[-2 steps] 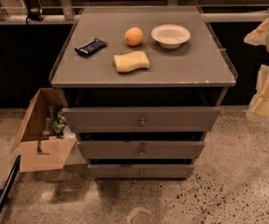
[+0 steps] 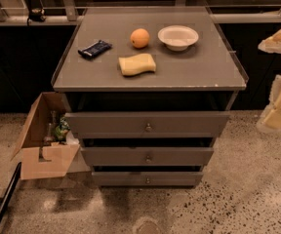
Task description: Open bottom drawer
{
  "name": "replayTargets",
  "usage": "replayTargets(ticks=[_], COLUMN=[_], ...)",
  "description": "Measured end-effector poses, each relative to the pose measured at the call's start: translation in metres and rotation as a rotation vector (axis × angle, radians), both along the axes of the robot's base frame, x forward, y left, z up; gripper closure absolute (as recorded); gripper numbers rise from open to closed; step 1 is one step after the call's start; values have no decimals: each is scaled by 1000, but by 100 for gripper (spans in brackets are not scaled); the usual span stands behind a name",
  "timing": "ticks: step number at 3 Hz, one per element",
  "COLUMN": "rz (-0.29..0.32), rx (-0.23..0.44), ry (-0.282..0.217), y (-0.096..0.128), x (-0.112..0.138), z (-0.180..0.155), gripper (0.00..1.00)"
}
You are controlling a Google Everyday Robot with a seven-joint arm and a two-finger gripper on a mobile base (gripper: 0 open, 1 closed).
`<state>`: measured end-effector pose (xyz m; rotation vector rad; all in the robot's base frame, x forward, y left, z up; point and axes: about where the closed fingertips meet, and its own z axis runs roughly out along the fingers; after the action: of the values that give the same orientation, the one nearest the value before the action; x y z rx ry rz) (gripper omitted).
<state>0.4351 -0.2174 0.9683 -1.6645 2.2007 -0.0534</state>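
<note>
The bottom drawer (image 2: 130, 179) is the lowest and slimmest of three grey fronts on the cabinet, just above the floor. Its small brass knob (image 2: 147, 180) sits at the middle of the front. None of its inside shows, and a dark gap lies above the front. My gripper (image 2: 279, 107) appears as cream-coloured parts at the right edge of the view. It is higher than the cabinet top, well to the right of the cabinet and touching nothing.
The middle drawer (image 2: 126, 156) and top drawer (image 2: 121, 125) sit above. On the cabinet top (image 2: 204, 67) lie an orange (image 2: 140, 38), a white bowl (image 2: 178, 37), a yellow sponge (image 2: 137, 64) and a dark snack bar (image 2: 94, 48). An open cardboard box (image 2: 45, 145) stands left of the cabinet.
The cream parts of the arm at the right edge have dropped slightly. The drawers have not moved.
</note>
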Motion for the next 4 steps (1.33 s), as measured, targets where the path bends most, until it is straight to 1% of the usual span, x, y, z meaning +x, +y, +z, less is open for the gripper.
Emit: replayTargets(ticks=[1, 2, 3, 4], rz=[8, 6, -12, -29], rx=[140, 279, 394, 446], ry=[-22, -56, -54, -13], y=[-6, 3, 15, 34], x=[-2, -8, -7, -6], z=[-29, -56, -106, -165], gripper=[0, 0, 0, 0])
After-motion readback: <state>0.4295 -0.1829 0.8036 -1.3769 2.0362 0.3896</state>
